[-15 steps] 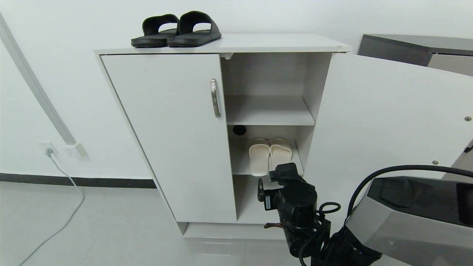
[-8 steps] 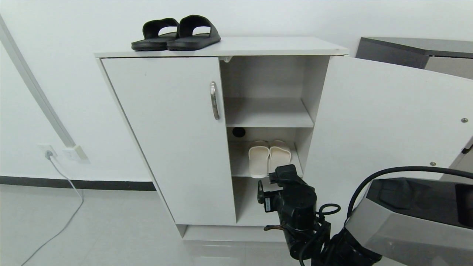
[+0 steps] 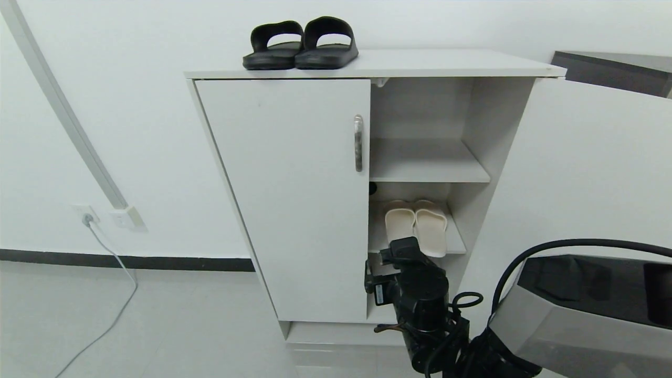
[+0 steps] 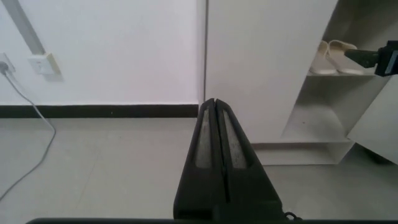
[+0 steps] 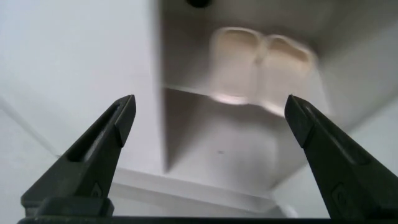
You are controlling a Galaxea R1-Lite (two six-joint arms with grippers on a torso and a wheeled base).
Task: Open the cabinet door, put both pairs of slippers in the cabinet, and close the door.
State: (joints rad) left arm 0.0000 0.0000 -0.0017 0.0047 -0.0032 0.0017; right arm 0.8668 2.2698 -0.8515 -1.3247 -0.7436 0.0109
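**Cabinet.** The white cabinet (image 3: 451, 63) stands against the wall. Its left door (image 3: 294, 199) is shut, with the metal handle (image 3: 358, 143) at its inner edge. Its right door (image 3: 588, 173) is swung fully open, exposing the right-hand compartment.

**Slippers.** The black slippers (image 3: 300, 44) sit on the cabinet top, on its left half above the shut door and close to the front edge. They lie side by side and touching. The white slippers (image 3: 416, 226) lie inside the cabinet on the middle shelf (image 3: 455, 242) of the open compartment, side by side and touching, near that shelf's front edge.

**Tools.** The right gripper (image 5: 210, 106) is low in front of the open compartment, just below the middle shelf's front edge. Its jaws are spread wide and hold nothing. The left gripper (image 4: 215, 106) is low over the floor (image 3: 157, 325), in front of the cabinet's left edge. Its fingers are pressed together with nothing between them.

**Surroundings.** A wall socket (image 3: 84, 215) with a grey cable (image 3: 113, 315) is on the wall left of the cabinet. A grey unit (image 3: 609, 68) stands behind the open door.
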